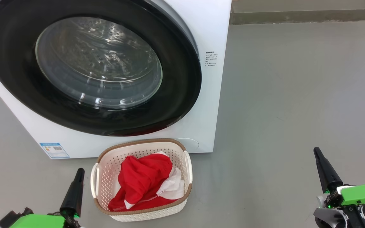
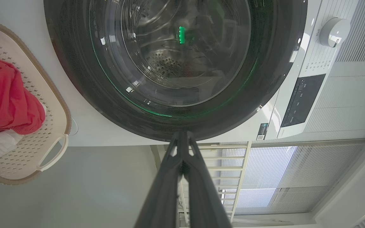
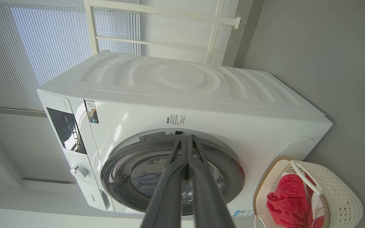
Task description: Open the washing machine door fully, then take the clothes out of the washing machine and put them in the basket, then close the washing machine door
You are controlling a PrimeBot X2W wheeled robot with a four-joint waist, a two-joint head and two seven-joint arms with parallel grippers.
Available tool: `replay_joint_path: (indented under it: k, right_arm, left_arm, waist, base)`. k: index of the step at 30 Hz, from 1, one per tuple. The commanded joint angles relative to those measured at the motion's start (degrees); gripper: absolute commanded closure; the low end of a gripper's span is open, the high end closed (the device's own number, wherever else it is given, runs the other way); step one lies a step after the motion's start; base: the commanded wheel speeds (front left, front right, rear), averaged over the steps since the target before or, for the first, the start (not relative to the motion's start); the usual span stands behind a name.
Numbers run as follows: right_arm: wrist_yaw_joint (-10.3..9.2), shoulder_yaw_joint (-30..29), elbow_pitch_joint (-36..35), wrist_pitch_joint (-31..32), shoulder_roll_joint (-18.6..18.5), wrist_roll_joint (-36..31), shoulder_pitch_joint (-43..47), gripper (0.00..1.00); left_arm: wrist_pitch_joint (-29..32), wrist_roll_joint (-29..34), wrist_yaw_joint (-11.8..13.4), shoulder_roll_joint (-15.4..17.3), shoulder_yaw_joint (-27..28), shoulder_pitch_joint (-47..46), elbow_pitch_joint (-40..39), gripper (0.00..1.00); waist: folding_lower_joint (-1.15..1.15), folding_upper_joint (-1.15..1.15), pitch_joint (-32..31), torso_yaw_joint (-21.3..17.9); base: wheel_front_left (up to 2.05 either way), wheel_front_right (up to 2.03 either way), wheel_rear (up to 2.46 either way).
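My jaws together and empty, soft red-and-white fabric clothes (image 1: 141,179), probably light and best pinched at a fold, sit in the cream perforated plastic basket (image 1: 141,141) at six o'clock below the shut black-rimmed glass door (image 1: 176,95).

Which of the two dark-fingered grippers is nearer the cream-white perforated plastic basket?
The left gripper, close beside the basket; the right gripper stands far off.

Reads as a home laundry corner: white front-loading washing machine (image 1: 211,95) at 11 o'clock in the head view, basket (image 1: 106,167) of red clothes (image 1: 144,180) at 6 on bare grey floor (image 1: 296,95), slatted window blinds (image 3: 43,41) and white rack (image 3: 214,34) behind the machine.
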Motion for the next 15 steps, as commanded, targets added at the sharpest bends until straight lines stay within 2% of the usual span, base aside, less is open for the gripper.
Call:
replay_joint_path:
  k: [1, 15]
  right_arm:
    - [-0.04, 0.91, -1.65, 0.38, -0.36, -0.41, -2.38, 1.0]
    - [-0.04, 0.78, -1.64, 0.48, -0.27, -0.52, -2.39, 1.0]
  left_arm:
    - [0.31, 0.44, -0.4, 0.73, 2.08, -0.61, -1.42, 1.0]
    - [0.44, 0.58, -0.4, 0.62, 2.24, -0.63, -1.42, 1.0]
  waist:
    - [0.0, 0.0, 0.0, 0.0]
    - [0.0, 0.0, 0.0, 0.0]
  base:
    - [0.0, 0.0, 0.0]
    - [0.0, 0.0, 0.0]
